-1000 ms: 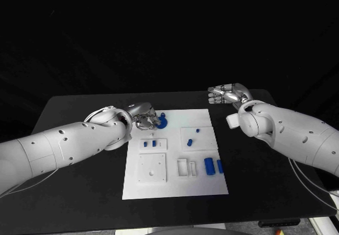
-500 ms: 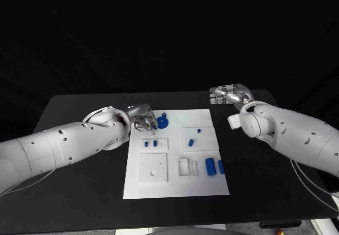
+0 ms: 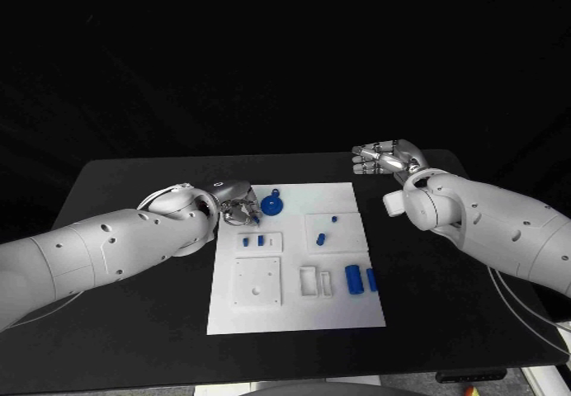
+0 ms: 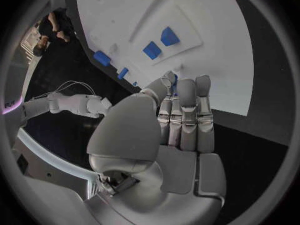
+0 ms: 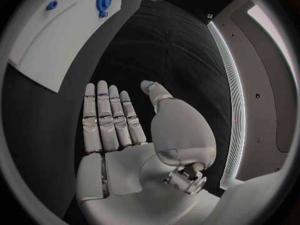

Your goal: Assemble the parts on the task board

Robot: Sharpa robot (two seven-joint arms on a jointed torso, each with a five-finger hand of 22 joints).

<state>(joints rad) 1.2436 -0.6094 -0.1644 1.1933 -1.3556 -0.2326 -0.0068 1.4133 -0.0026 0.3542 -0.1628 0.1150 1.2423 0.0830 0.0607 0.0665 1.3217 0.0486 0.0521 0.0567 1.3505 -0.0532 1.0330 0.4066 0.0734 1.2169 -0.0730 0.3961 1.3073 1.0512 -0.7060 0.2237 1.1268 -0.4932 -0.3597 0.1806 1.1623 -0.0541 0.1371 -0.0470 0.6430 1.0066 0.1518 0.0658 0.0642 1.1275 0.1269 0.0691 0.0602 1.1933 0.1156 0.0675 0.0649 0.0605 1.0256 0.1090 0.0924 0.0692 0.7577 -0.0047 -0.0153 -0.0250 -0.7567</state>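
The white board lies in the middle of the black table, long side running from twelve to six o'clock. The left hand sits at the board's ten o'clock corner, its fingers curled and close together over the board's edge; the fingertips pinch a small blue peg, and they hide part of it. Just beside that hand, toward three o'clock, a round blue gear with a small stub rests on the board near its far edge; it also appears as a toothed blue disc from the right wrist. Two small blue pegs sit in a raised block at the board's nine o'clock side, another short blue piece and a tiny one lie on the square at two o'clock, and two taller blue blocks stand at four o'clock. The right hand hovers off the board at about one o'clock over bare table, flat and empty, fingers side by side and the thumb held apart.
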